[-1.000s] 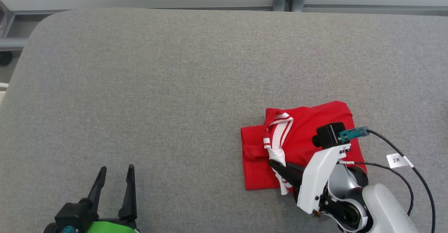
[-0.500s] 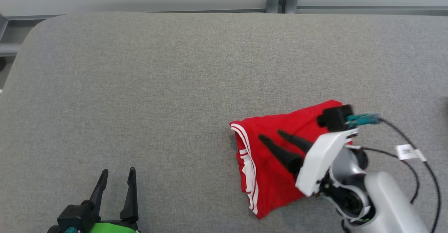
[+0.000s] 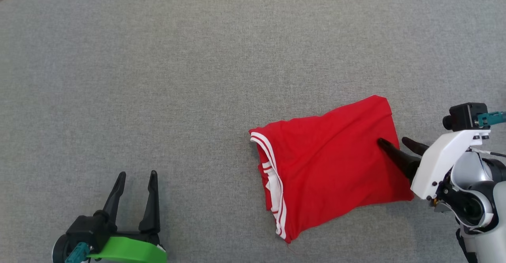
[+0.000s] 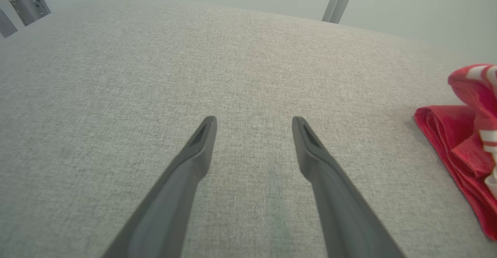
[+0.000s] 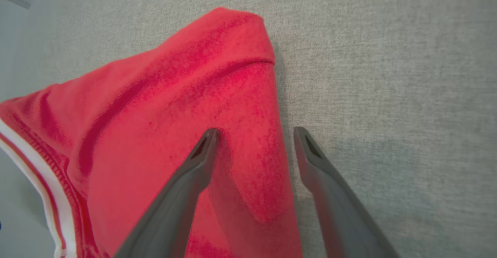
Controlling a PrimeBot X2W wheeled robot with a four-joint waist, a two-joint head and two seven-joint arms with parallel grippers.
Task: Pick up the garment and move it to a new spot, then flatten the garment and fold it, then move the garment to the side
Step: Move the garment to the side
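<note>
The garment (image 3: 324, 164) is red with white stripes along its left edge and lies folded on the grey table, right of centre. My right gripper (image 3: 391, 140) is open at the garment's right edge, holding nothing. In the right wrist view, one finger of the right gripper (image 5: 256, 131) is over the red garment (image 5: 174, 106) and the other is over bare table beside it. My left gripper (image 3: 138, 173) stands open and empty at the lower left, well away from the cloth. From the left gripper (image 4: 254, 119), the garment (image 4: 462, 134) shows at the far right.
The grey fabric-covered table (image 3: 158, 77) runs wide to the left of and behind the garment. Its back edge lies at the top of the head view. Metal frame parts (image 4: 23, 2) and a post (image 4: 339, 0) stand beyond the table.
My right gripper has opened and let go of the garment, which now lies folded over with its striped edge on the left. The gripper drew back to the right. The camera tilted down.
</note>
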